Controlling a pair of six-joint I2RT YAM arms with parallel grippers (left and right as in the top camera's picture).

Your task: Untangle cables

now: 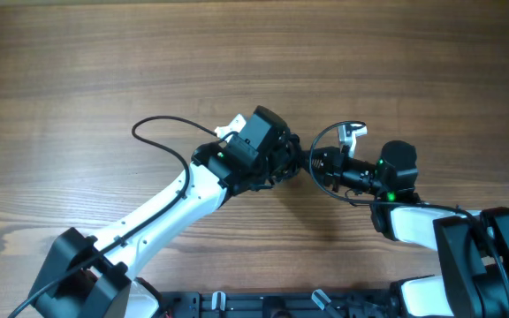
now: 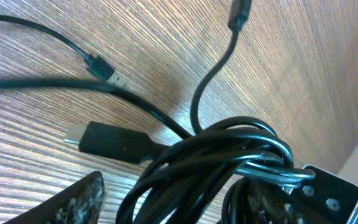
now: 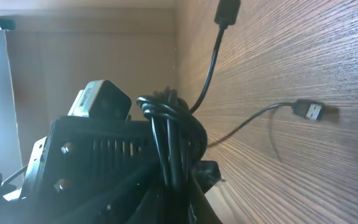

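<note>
The cables hang as a knotted bundle above the middle of the wood-grain tabletop, right between your two arms, with a silvery-tipped plug hanging loose from it. Your left gripper stands wide apart around the bundle, a gap showing at one finger. Your right gripper is closed tight on the bundle's cords.

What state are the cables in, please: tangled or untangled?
Tangled: the cables form a tight bundle of overlapping loops, with only plug ends trailing loose.
</note>
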